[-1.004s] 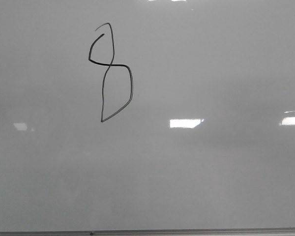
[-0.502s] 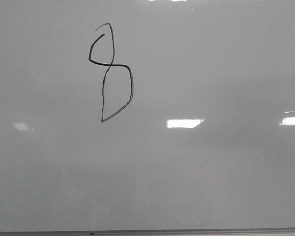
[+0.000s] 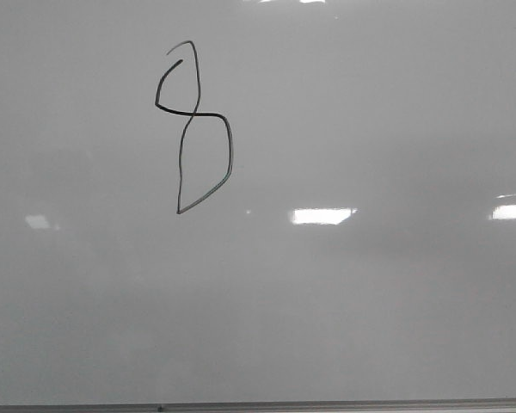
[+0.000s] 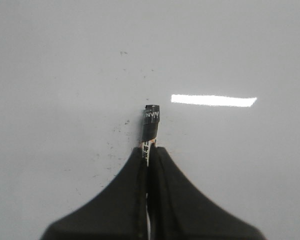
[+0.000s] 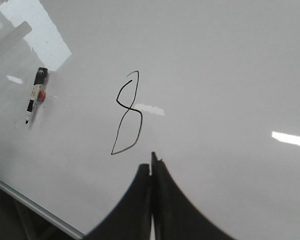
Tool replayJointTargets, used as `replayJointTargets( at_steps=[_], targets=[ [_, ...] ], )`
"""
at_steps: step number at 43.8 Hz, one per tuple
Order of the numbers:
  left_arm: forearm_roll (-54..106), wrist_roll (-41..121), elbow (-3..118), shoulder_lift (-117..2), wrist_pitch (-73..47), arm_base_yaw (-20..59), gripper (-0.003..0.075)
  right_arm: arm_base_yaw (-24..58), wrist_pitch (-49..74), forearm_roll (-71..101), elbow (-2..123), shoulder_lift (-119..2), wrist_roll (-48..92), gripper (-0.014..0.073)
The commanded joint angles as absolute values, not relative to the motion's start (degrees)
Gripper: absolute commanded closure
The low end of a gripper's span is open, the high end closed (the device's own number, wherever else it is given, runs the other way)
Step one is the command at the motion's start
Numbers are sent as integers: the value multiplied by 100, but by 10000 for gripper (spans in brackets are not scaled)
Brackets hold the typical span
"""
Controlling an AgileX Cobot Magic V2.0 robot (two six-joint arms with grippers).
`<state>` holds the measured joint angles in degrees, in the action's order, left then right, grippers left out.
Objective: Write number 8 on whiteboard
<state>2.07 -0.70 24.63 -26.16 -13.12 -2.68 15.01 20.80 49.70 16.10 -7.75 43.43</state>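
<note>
The number 8 (image 3: 192, 113) is drawn in thin black line on the upper left of the whiteboard (image 3: 370, 129): a small upper loop over a larger pointed lower one. Neither gripper shows in the front view. In the left wrist view my left gripper (image 4: 149, 150) is shut in front of a marker (image 4: 151, 122), whose black end sticks out past the fingertips, over bare board (image 4: 230, 60). In the right wrist view my right gripper (image 5: 151, 167) is shut with nothing in it, just off the 8's (image 5: 130, 106) lower loop.
The same marker (image 5: 35, 95) with its black cap shows on the board well to one side of the 8. The board's thin metal edge (image 3: 327, 404) runs along the bottom of the front view and also shows (image 5: 35, 207) in the right wrist view. Bright light reflections (image 3: 324, 215) lie on the board.
The 8 is unchanged. Only the bright reflections on the board have shifted slightly.
</note>
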Motion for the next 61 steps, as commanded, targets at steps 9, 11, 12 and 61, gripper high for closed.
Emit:
replayJointTargets(
  at_steps=[9, 11, 12, 61],
  targets=[
    [269, -127, 2611, -2589, -771, -261, 741, 1465, 1768, 5118, 1741, -827, 4363, 665],
    [269, -127, 2611, -2589, -771, -261, 741, 1465, 1768, 5118, 1741, -827, 4363, 665],
    [269, -127, 2611, -2589, -771, -261, 741, 1465, 1768, 5118, 1741, -827, 4363, 665],
    [205, -127, 2150, -1980, -768, -261, 741, 1465, 1768, 5118, 1741, -827, 4363, 665]
  ],
)
